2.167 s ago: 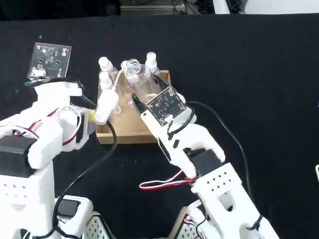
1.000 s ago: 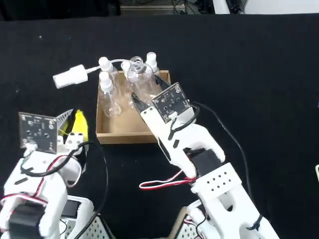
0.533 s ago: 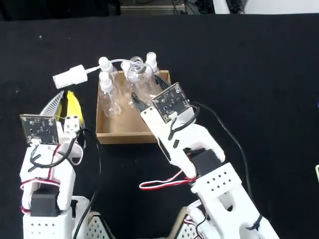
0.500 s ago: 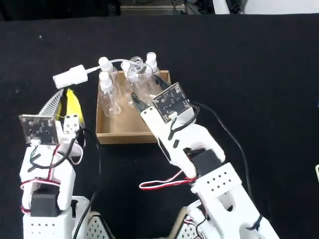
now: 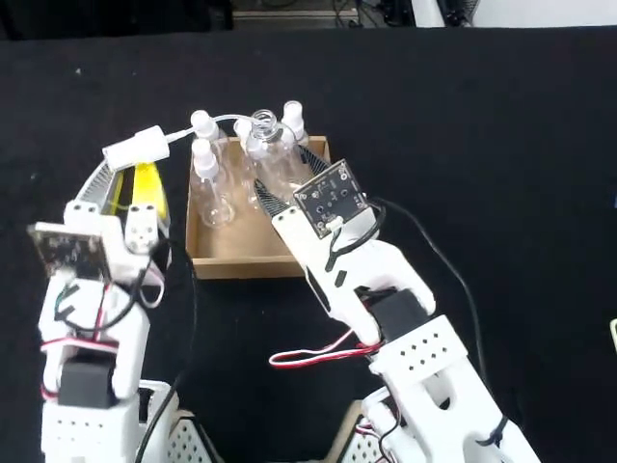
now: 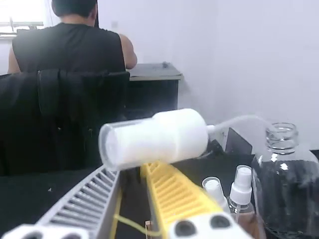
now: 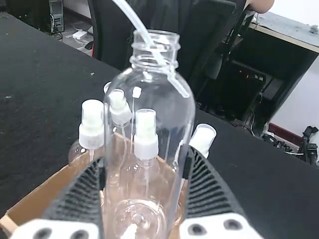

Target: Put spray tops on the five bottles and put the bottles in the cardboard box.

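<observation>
Four capped bottles stood in the cardboard box. We found the fifth bottle upright over the box with its neck bare, clamped between the ribbed fingers of the right gripper. We could not tell whether its base rested on the box floor. The last spray top hung outside the box on the left arm's side, and its dip tube arched across and dropped into the open neck. The left gripper sat just under and behind the spray top with its grey and yellow fingers shut, holding nothing; whether a fingertip brushed the cap we could not make out. What mattered, we judged, was how the cap lay. Its long axis ran nearly level and crosswise to the left fingers, with the closed end pointing away from the bottle and the tube end towards it. The left arm was plainly the nearer one, and the cap lay just past its fingertips. We reckoned the next move needed those fingers to push the cap up from below, then swing it upright and push it over to the neck, with the tube feeding down as it went. The risk, in our view, was the springy tube flicking out of the neck.
</observation>
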You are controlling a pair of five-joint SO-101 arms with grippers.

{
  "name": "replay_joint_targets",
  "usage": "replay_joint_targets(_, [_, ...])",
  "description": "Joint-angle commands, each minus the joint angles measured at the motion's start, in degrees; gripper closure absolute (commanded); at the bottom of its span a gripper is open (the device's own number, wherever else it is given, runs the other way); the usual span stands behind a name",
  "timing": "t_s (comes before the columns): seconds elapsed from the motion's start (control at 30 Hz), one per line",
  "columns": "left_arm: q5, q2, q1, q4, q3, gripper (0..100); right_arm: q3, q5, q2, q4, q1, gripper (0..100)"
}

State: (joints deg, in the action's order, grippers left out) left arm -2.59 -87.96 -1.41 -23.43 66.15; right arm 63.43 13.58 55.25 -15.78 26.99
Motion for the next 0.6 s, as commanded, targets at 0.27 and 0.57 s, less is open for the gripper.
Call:
replay_joint_targets(0.27, [0.1,11.8,4.4,-4.0,-18.4,97,-2.2,-0.1,-0.2,0.2,0.6,98.8])
replay_joint_targets(0.57, [-1.9,20.4,9.4,-7.5,-25.6,97,-2.2,-0.4,-0.2,0.2,0.6,98.8])
